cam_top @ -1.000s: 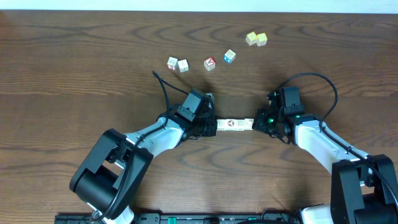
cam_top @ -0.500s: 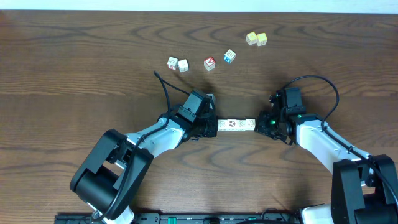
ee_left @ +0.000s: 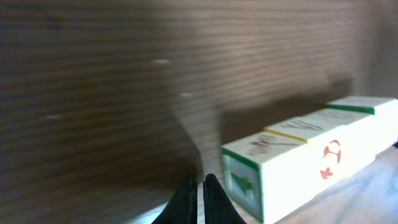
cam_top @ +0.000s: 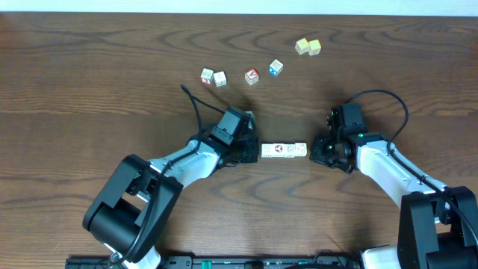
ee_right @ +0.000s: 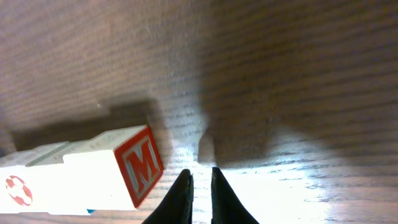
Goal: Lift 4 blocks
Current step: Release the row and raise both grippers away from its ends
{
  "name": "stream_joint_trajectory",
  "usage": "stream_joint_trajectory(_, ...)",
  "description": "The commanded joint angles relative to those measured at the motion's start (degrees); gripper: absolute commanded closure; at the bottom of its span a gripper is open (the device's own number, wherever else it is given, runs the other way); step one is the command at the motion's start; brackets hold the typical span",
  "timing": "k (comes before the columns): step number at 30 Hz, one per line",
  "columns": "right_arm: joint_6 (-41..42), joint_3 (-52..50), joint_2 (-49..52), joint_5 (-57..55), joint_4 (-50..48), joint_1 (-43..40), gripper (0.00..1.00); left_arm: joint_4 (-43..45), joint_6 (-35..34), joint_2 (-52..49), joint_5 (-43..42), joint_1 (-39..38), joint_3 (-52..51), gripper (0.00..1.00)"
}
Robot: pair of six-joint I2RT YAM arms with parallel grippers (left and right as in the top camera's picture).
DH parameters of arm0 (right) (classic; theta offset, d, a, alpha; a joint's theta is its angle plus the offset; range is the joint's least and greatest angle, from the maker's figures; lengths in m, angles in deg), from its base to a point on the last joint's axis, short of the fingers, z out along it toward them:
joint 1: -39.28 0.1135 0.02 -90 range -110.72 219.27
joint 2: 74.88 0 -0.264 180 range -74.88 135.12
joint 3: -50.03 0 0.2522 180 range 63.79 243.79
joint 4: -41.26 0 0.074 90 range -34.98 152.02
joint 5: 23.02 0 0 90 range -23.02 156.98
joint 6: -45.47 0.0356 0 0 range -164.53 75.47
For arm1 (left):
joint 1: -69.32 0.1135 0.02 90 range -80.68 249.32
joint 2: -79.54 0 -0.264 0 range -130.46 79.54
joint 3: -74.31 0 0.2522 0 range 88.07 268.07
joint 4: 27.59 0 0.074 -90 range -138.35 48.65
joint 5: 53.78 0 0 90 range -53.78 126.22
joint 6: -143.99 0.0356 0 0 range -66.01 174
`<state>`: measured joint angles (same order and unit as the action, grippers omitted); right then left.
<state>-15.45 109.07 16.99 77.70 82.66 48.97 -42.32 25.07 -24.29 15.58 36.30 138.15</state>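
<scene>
The right gripper [cam_top: 317, 152] is being drawn off the blocks [cam_top: 284, 150] — a gap is now being shown where contact was seen a second ago.
The four blocks are being left end to end in one row on the dark wooden table [cam_top: 89, 97], unmoved, between the two arms. The left gripper [cam_top: 256, 152] is being kept clenched and empty just beside the row's left end. The right gripper's fingers [ee_right: 219, 186] are being held nearly together around nothing; whether they are fully closed cannot be told. Farther off, two white cubes [cam_top: 207, 75], a red-faced cube [cam_top: 252, 75], a blue-faced cube [cam_top: 275, 67] and two pale yellow cubes [cam_top: 302, 46] are lying untouched — a pale strip [cam_top: 239, 6] is being seen past the table's far edge.
</scene>
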Motion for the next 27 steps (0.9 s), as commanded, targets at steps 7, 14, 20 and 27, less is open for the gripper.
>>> stream_joint_trajectory(7, -2.43, 9.38, 0.28, -4.76, 9.66, -0.61, 0.81, -0.22, -0.57, 0.55, -0.68, 4.76, -0.04, 0.91)
stream_joint_trajectory(14, -6.03, 14.88, 0.28, -2.05, 7.76, -0.59, 0.95, 4.24, -0.50, 2.03, -0.70, 7.85, -0.04, 0.46)
stream_joint_trajectory(20, -6.47, 14.05, 0.50, -1.51, 1.57, 1.92, 0.99, 5.11, -0.52, 2.03, 4.26, 8.90, -0.04, 0.25)
stream_joint_trajectory(27, -4.07, 13.75, 4.04, -7.98, -0.92, 7.69, 0.99, 4.96, -0.52, 2.03, 4.46, 8.83, -0.04, 0.23)
